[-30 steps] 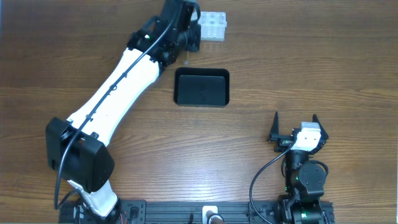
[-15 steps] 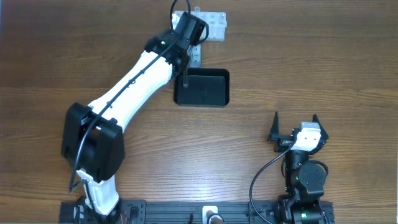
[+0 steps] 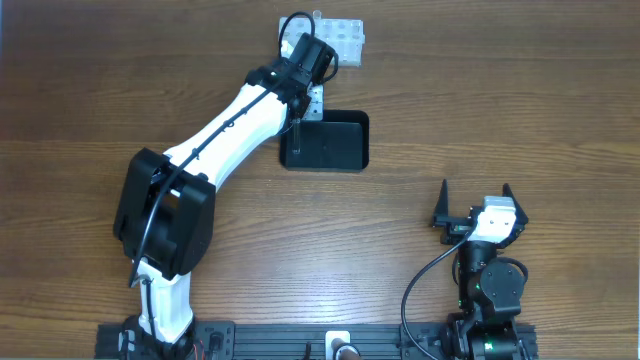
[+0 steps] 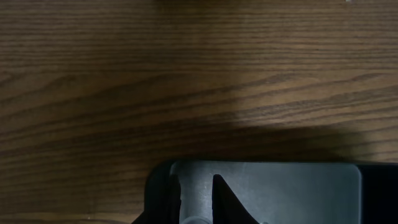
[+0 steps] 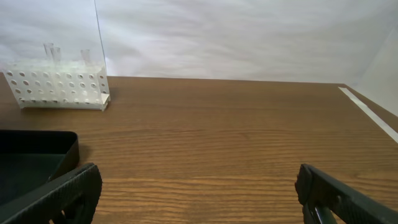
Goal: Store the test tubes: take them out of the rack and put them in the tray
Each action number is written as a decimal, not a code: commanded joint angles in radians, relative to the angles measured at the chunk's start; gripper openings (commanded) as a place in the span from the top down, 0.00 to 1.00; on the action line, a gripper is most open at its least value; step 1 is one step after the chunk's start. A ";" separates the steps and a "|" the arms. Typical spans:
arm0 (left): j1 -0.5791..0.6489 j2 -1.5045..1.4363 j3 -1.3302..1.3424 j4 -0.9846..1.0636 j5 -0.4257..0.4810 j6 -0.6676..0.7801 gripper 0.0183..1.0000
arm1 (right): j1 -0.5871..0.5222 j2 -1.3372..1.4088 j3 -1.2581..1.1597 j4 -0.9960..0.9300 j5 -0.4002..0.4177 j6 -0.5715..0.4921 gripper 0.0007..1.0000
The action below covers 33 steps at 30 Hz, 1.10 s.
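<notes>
**A:** Where are the tubes?

**B:** A few tubes (image 5: 51, 51) stand upright in the white rack (image 5: 59, 90), their tops poking above it. The rack sits at the far side of the table (image 3: 520, 90).

**A:** And the tray?

**B:** The black tray (image 3: 335, 145) lies on the table on the near side of the rack, a strip of bare wood between them.

**A:** What about the left gripper?

**B:** The left arm reaches across, and the left gripper (image 3: 308, 106) hangs over the tray, by the tray's left wall. From above, its wrist covers part of the rack's left end. Its own camera looks down on wood grain and a rounded corner of the tray. Whether it grasps anything I cannot tell. A thin dark line shows under it at the tray's left wall, too slight to name.

**A:** And the right one?

**B:** The right gripper (image 3: 473, 203) sits near its own base, well apart from the tray and the rack. Its fingers (image 5: 68, 193) are spread wide, with nothing between them but table.
</notes>
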 commanded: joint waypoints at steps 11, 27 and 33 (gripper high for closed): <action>0.001 0.067 -0.005 -0.001 -0.018 -0.014 0.93 | -0.005 0.000 -0.006 -0.003 -0.005 -0.003 0.01; -0.008 0.040 -0.005 0.001 -0.015 -0.014 0.48 | -0.005 0.000 -0.006 -0.003 -0.005 -0.003 0.01; -0.007 -0.097 -0.005 0.063 -0.087 0.029 0.49 | -0.005 0.000 -0.006 -0.003 -0.005 -0.003 0.01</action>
